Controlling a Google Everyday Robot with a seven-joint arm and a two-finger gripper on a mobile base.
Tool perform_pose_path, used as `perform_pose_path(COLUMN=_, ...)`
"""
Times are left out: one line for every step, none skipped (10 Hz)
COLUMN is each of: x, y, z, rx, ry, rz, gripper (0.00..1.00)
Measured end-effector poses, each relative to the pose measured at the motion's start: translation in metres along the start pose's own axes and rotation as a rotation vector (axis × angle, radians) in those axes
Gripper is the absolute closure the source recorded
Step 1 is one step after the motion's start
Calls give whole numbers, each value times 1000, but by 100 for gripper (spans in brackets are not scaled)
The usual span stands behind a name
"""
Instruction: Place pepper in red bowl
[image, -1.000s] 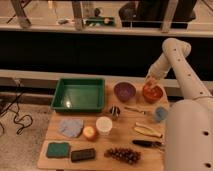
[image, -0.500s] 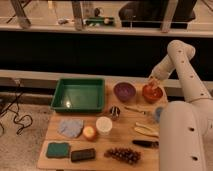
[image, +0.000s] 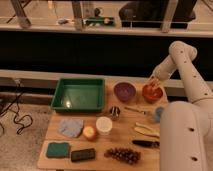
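Note:
The red bowl (image: 151, 94) stands at the back right of the wooden table, to the right of the purple bowl (image: 124, 91). My gripper (image: 154, 82) hangs just above the red bowl's rim, pointing down into it. I cannot make out the pepper apart from the bowl's orange-red inside; it may be under the gripper or in the bowl.
A green tray (image: 79, 95) sits at the back left. A metal cup (image: 115, 111), white cup (image: 104, 125), round orange fruit (image: 90, 132), grey cloth (image: 71, 127), green sponge (image: 58, 149), grapes (image: 122, 154), banana (image: 146, 130) and knife (image: 146, 144) fill the front. My own body (image: 182, 135) blocks the right.
The gripper is still above the red bowl, and the arm has shifted a little to the right.

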Motion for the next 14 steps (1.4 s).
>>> perform_pose_path(x=0, y=1, z=0, rx=1, ry=2, rz=2, gripper=100)
perform_pose_path(x=1, y=1, z=0, rx=1, ry=5, rz=5, gripper=100)
perform_pose_path(x=2, y=2, z=0, rx=1, ry=7, rz=11, gripper=100)
perform_pose_path(x=5, y=5, z=-1, rx=0, ry=12, rz=17, gripper=100)
perform_pose_path(x=7, y=5, z=-1, rx=-3, ry=16, rz=20, gripper=100)
perform_pose_path(x=7, y=5, z=-1, rx=-10, ry=13, rz=23, gripper=100)
perform_pose_path(x=8, y=4, z=0, rx=-15, ry=11, rz=24, gripper=100)
perform_pose_path(x=8, y=3, z=1, rx=-19, ry=10, rz=26, gripper=100)
perform_pose_path(x=9, y=3, z=1, rx=-21, ry=10, rz=27, gripper=100)
perform_pose_path(x=9, y=4, z=1, rx=-23, ry=9, rz=30, gripper=100)
perform_pose_path(x=9, y=5, z=1, rx=-22, ry=8, rz=33, gripper=100)
perform_pose_path(x=10, y=6, z=1, rx=-21, ry=8, rz=35, gripper=96)
perform_pose_path(x=10, y=5, z=1, rx=-22, ry=1, rz=32, gripper=85)
perform_pose_path(x=9, y=4, z=3, rx=-24, ry=-4, rz=27, gripper=81)
